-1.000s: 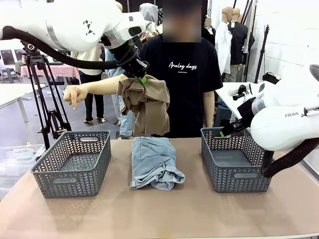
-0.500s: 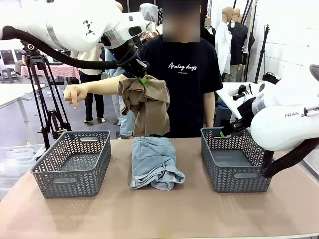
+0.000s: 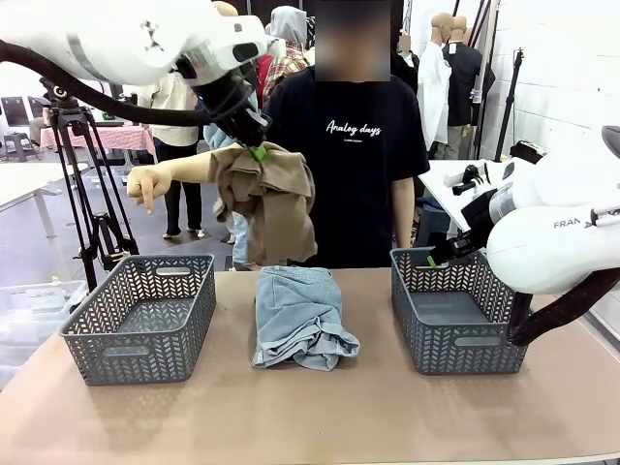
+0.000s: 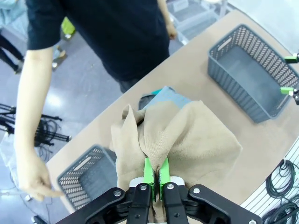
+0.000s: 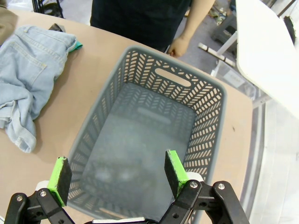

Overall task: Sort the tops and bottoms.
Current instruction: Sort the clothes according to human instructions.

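Two grey baskets stand on the surface. The left basket sits below the left end effector and off to its left. The right basket sits directly under the right end effector.

The left end effector is up in the air with its jaws pinched together on a fold of the khaki-tan top. The top hangs bunched beneath it, in front of the person's black T-shirt.

Below that end effector and a little to its right, the light blue denim bottoms lie crumpled on the surface between the two baskets, touching neither. A sliver of teal-green cloth peeks out at their far edge.

The person's hand is held out to the left of the left end effector, one finger pointing down.

The right end effector's green pads stand wide apart, gripping nothing.
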Tool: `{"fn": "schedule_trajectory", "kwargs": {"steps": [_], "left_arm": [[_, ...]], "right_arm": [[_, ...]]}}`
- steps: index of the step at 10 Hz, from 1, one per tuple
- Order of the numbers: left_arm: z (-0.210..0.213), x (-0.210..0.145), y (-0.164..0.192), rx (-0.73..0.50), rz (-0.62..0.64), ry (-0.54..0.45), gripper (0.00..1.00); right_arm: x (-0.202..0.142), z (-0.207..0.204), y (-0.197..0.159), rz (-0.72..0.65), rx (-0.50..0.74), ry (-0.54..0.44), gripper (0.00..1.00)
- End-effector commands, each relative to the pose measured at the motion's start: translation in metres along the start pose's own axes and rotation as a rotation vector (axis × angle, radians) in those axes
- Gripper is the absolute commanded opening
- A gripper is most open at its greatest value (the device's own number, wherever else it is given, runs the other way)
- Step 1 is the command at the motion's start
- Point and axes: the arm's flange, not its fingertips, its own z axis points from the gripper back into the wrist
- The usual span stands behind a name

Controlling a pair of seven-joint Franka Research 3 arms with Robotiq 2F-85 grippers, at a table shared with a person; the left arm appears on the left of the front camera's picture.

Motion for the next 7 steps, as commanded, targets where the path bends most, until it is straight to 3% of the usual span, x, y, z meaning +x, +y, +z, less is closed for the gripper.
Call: {"fn": "schedule_trajectory", "kwargs": {"steps": [1, 7], "left_arm": [[0.024, -0.016, 0.017, 0.083, 0.012, 0.013, 0.00], [0.025, -0.104, 0.093, 0.312, 0.283, 0.117, 0.00]], "right_arm": [[0.000, -0.001, -0.001, 0.005, 0.000, 0.001, 1.00], [0.000, -0.001, -0.001, 0.005, 0.000, 0.001, 1.00]]}}
